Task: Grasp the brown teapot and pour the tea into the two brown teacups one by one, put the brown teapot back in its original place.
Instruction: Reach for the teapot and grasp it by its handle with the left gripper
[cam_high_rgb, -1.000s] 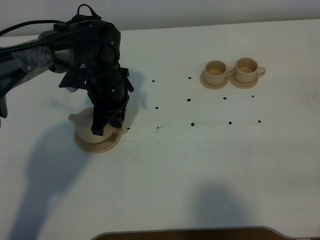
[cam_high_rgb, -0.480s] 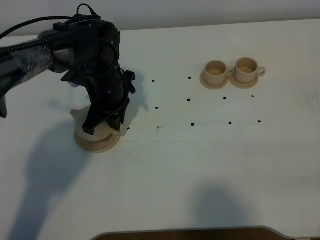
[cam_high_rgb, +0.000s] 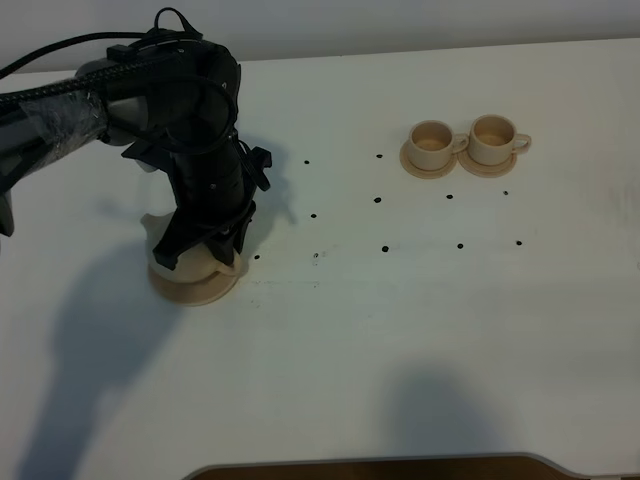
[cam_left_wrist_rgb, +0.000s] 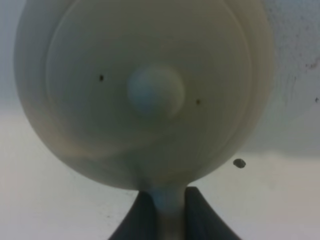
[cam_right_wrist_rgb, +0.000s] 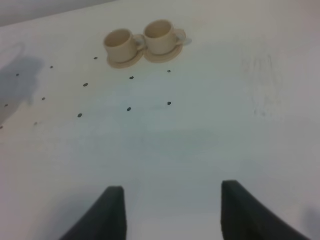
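left gripper (cam_left_wrist_rgb: 167, 212) is clamped tight on the brown teapot (cam_left_wrist_rgb: 145, 95) by its handle, teapot's right over its big saucer (cam_high_rgb: 190, 291) at the left of the table (cam_high_rgb: 400, 330), can't tell if they touch. right gripper (cam_right_wrist_rgb: 172, 205) hangs about half open with nothing in it, two teacups (cam_high_rgb: 432, 143) well off to the right

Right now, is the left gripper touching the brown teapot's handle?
Touching. The left wrist view shows the left gripper's two dark fingers pressed against both sides of the brown teapot's handle, with no gap on either side.
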